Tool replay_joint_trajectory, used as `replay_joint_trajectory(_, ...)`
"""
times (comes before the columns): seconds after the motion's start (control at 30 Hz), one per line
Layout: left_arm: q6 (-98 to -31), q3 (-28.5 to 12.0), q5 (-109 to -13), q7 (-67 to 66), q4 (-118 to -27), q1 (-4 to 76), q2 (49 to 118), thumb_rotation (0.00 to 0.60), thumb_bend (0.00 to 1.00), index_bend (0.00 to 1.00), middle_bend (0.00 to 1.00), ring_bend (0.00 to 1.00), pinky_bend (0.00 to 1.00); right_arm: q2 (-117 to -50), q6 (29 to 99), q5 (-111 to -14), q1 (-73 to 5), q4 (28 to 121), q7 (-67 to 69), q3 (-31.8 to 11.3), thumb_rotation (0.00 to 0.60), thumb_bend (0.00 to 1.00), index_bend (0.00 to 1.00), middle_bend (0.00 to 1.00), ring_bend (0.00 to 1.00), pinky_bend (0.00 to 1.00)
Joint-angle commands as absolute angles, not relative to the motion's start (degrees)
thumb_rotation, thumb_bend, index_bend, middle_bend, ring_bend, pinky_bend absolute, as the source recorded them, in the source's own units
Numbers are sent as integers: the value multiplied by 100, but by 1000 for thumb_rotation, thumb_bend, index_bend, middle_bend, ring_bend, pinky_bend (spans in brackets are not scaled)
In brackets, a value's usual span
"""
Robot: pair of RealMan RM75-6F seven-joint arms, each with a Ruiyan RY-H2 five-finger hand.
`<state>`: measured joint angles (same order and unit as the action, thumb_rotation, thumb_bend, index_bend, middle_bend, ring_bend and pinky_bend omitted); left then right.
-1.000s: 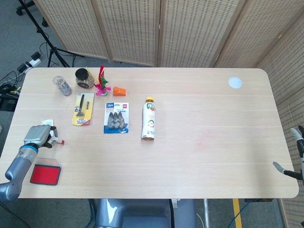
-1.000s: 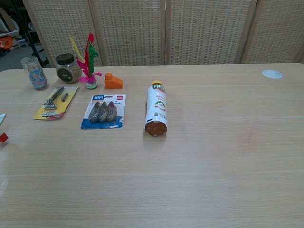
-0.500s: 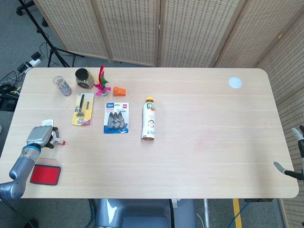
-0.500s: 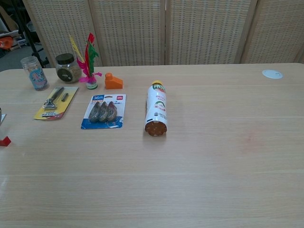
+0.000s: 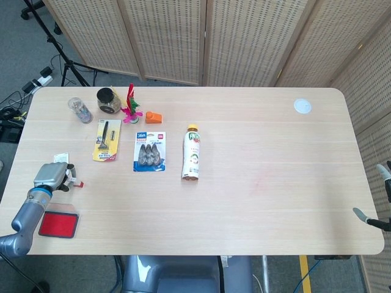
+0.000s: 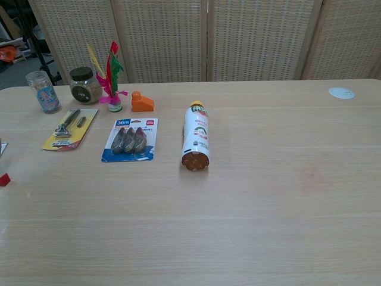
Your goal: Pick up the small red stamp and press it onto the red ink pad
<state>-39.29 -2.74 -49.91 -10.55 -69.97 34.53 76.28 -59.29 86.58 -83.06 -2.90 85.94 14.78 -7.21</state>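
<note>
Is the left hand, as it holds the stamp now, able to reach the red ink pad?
Probably yes: the left hand holds the small red stamp just beyond the red ink pad, with nothing between them.

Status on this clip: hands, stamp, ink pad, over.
Left robot hand holds the stamp down at the table top. Ink pad uncovered, nearer the robot. Right robot hand idle at table's edge.

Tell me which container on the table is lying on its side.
The drink bottle with the orange cap, in the middle of the table. The clear jar and the dark-lidded jar both stand upright at the far left.
</note>
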Motion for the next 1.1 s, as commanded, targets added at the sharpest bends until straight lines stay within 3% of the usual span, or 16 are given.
replay_joint_trajectory(0.03,-3939,-271,-4990,-1066,-6997,3449,7626,600,396,501,1000,954,956,-5928,8658,-8305,-289,8592,1482,-722,600,0,0,0,0,0)
replay_joint_trajectory(0.7,-4048,-243,-5185,-1022,-7329,3379,7379,600,322,432,1000,951,956,-5907,8674,-8299,-278,8595,1536,-734,600,0,0,0,0,0)
replay_joint_trajectory(0.9,-4321,-298,-5507,-824,-7772,3259,7001,600,319,427,992,940,953,-5891,8696,-8299,-266,8597,1583,-742,600,0,0,0,0,0)
replay_joint_trajectory(0.93,-4399,-304,-5591,-789,-7834,3229,6951,600,314,421,964,908,950,-5889,8698,-8301,-265,8598,1587,-742,600,0,0,0,0,0)
replay_joint_trajectory(1.0,-4637,-328,-5837,-651,-7983,3131,6833,600,291,378,813,754,883,-5886,8703,-8310,-263,8599,1595,-739,600,0,0,0,0,0)
replay_joint_trajectory(1.07,-5013,-363,-6226,-322,-8216,2950,6642,600,249,260,438,415,641,-5883,8716,-8324,-258,8605,1602,-736,600,0,0,0,0,0)
replay_joint_trajectory(1.1,-5153,-364,-6408,-149,-8291,2871,6563,600,230,214,298,297,542,-5880,8724,-8329,-254,8608,1607,-735,600,0,0,0,0,0)
